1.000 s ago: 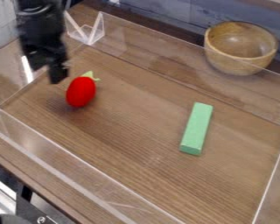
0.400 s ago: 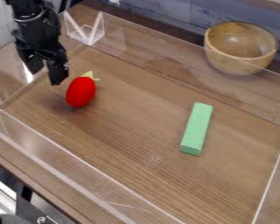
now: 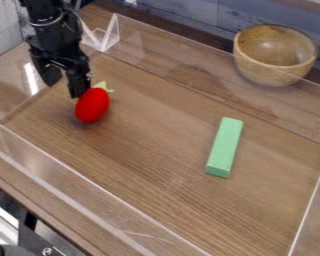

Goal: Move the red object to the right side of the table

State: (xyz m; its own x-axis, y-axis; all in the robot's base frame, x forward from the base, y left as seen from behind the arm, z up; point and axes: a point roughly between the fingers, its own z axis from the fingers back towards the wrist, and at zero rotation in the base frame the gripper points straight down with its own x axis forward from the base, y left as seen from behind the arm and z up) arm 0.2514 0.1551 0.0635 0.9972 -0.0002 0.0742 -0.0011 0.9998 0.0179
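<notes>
While the open gripper [image 3: 60,79] nears the red object [image 3: 92,104], green block rightward

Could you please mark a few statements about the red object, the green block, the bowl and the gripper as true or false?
1. The red object lies on the left part of the table. True.
2. The gripper holds the red object in the air. False: its jaws are open, just up and left of the object, which rests on the table.
3. The green block lies inside the wooden bowl. False: it lies flat on the table, apart from the bowl.
4. The wooden bowl sits at the far right. True.
5. The green block touches the red object. False: they lie well apart.
</notes>
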